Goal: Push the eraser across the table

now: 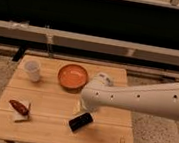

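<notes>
Camera view. Eraser: small flat black rectangular block, lying askew on the plank bench, front of centre. Claw hovers well above the bench at the end of the white arm, just behind the eraser; whether wide or narrow, cannot tell. Orange bowl farther back.

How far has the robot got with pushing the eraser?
Done: the gripper hovers well above the table, right behind the eraser. In hand: seemingly lining up the push. Left: the push itself, since the eraser lies near the front edge of the table, around the middle.
</notes>
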`<action>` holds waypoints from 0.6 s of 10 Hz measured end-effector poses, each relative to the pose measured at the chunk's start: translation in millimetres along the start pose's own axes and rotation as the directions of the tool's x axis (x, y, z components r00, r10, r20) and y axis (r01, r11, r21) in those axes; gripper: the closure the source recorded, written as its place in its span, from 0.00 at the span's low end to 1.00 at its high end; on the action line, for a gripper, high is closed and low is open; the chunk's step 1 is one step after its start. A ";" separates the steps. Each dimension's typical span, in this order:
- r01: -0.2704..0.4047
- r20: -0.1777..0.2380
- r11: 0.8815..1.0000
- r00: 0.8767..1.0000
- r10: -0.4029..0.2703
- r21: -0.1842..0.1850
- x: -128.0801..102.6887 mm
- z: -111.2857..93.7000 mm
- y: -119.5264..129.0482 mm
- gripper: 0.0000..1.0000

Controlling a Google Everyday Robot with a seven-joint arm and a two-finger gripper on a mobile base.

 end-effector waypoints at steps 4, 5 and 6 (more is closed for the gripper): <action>-0.019 -0.123 0.996 0.992 0.030 0.087 55.4 25.3 -6.8 0.21; -0.029 -0.142 0.994 0.989 0.044 0.108 67.1 31.6 -11.8 0.21; -0.029 -0.156 0.992 0.987 0.048 0.120 73.9 39.2 -13.5 0.21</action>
